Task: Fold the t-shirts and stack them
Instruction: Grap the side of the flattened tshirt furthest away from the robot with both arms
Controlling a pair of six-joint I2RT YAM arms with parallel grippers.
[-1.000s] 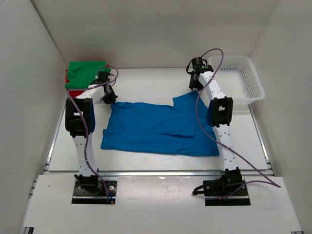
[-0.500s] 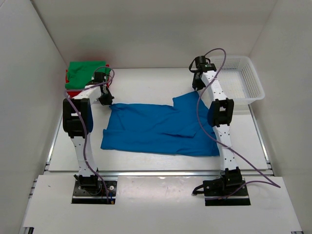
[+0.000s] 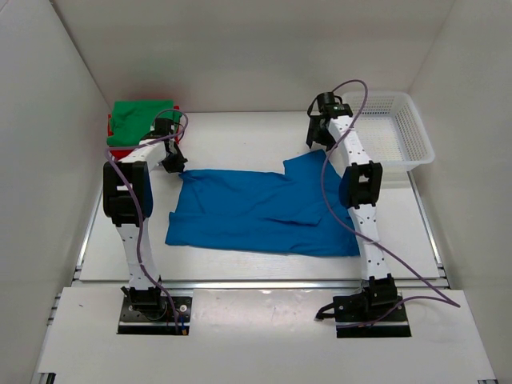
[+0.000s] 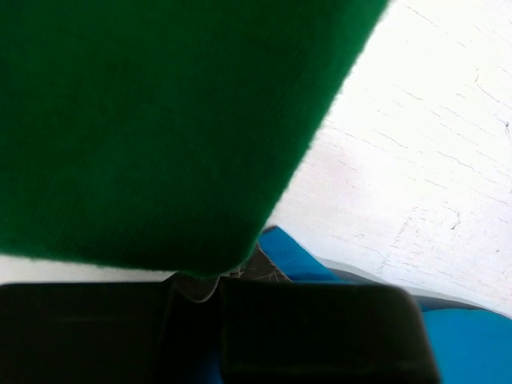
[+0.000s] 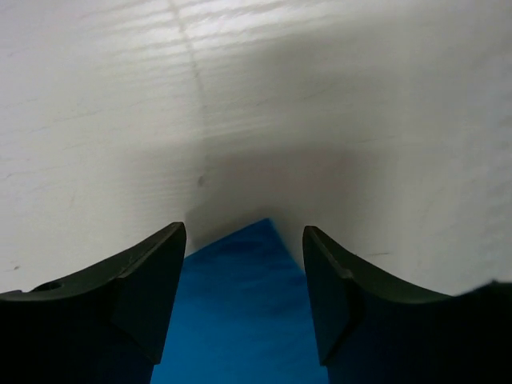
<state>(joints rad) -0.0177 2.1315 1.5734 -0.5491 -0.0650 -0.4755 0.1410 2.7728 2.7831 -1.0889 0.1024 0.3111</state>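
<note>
A bright blue t-shirt (image 3: 256, 212) lies spread flat mid-table. My left gripper (image 3: 174, 164) sits at its far left corner, shut, and the blue cloth (image 4: 464, 344) runs in under its tips (image 4: 212, 280). My right gripper (image 3: 318, 142) hovers over the far right corner. In the right wrist view this gripper (image 5: 244, 240) is open, and the pointed blue corner (image 5: 248, 304) lies between its fingers (image 5: 152, 272), untouched. A folded green t-shirt (image 3: 140, 118) rests on a red one (image 3: 120, 152) at the far left. The green cloth (image 4: 144, 120) fills much of the left wrist view.
A white mesh basket (image 3: 392, 132) stands at the far right, close to the right arm. White walls close in the table on three sides. The folded stack sits right behind the left gripper.
My left gripper has shifted slightly left, and the shirt's far left corner now reaches a little further left. The right gripper has barely moved over the far right corner.
</note>
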